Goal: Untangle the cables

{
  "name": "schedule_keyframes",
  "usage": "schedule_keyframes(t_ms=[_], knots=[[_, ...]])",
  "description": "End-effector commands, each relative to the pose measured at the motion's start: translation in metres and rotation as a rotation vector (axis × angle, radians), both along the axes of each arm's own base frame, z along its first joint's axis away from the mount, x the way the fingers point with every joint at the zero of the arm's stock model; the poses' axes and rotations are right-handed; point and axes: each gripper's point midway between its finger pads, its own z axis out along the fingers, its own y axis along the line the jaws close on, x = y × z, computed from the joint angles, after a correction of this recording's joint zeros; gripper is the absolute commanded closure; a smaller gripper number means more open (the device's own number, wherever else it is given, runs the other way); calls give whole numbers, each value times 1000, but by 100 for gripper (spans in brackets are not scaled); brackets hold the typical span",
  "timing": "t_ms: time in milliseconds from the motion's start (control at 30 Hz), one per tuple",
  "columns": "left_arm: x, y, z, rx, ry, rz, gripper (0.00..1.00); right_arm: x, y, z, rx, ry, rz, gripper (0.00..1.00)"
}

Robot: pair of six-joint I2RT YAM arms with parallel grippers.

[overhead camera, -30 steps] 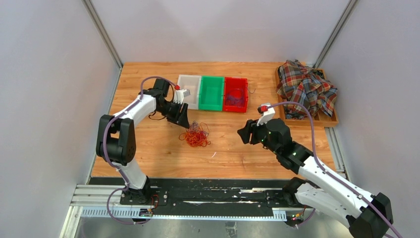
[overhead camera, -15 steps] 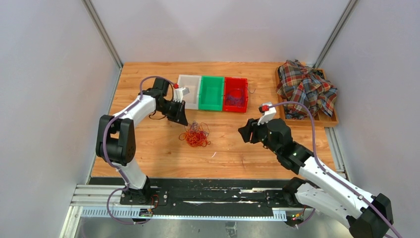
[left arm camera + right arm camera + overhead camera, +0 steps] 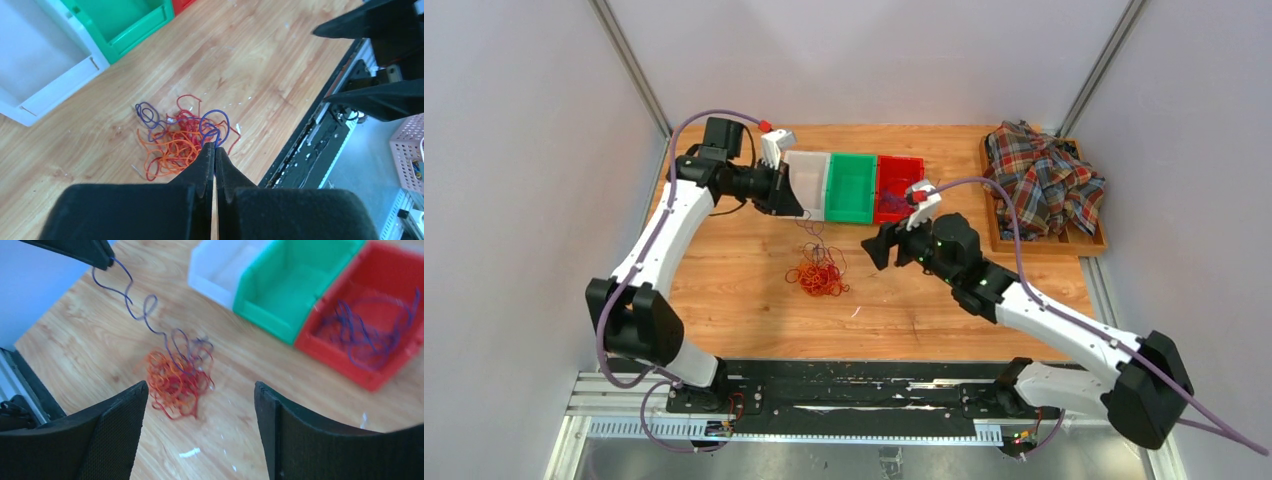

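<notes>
The cables [image 3: 819,275] lie as a red and orange tangled bunch on the wooden table, also seen in the left wrist view [image 3: 172,145] and the right wrist view [image 3: 175,380]. My left gripper [image 3: 792,205] is shut on a purple cable [image 3: 216,111] and holds its end up near the white bin. The strand [image 3: 132,315] runs in curls down into the bunch. My right gripper [image 3: 871,250] is open and empty, just right of the bunch, and its wrist view [image 3: 200,387] looks down on it.
A white bin [image 3: 805,160], a green bin [image 3: 851,215] and a red bin [image 3: 899,222] stand in a row behind the bunch. The red one holds purple cables [image 3: 367,335]. A plaid cloth [image 3: 1041,180] fills a wooden tray at the right.
My left arm has risen and drawn back toward the white bin, pulling the purple cable up out of the bunch. My right gripper has moved left, closer to the bunch.
</notes>
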Motion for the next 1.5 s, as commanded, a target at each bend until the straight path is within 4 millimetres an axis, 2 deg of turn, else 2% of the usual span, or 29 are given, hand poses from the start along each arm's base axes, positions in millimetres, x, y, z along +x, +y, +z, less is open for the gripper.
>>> schedule_keyframes(t_ms=[0, 100, 167, 267, 500, 667, 767, 867, 1033, 1167, 1467], knots=[[-24, -6, 41, -52, -44, -43, 99, 1, 52, 72, 113, -225, 172, 21], [-29, -12, 64, -75, -96, -64, 99, -8, 83, 85, 114, -313, 292, 19], [-33, -18, 82, -90, -139, -91, 99, -11, 95, 90, 111, -371, 323, 17], [-38, -23, 107, -114, -200, -123, 99, -4, 106, 96, 114, -406, 324, 16], [-47, -32, 166, -185, -322, -160, 99, 17, 123, 90, 75, -408, 297, 16], [-62, -36, 214, -257, -405, -195, 99, 36, 133, 72, 66, -374, 245, 22], [-74, -35, 247, -284, -510, -233, 100, 44, 139, 61, 74, -353, 223, 26], [-79, -32, 275, -287, -609, -230, 100, 48, 144, 50, 76, -333, 218, 29], [-85, -31, 321, -325, -712, -210, 100, 49, 152, 37, 88, -302, 233, 33], [-87, -28, 350, -349, -791, -184, 100, 47, 155, 20, 95, -267, 241, 36], [-111, -18, 425, -505, -1061, -91, 100, 37, 158, -41, 53, -159, 243, 38]])
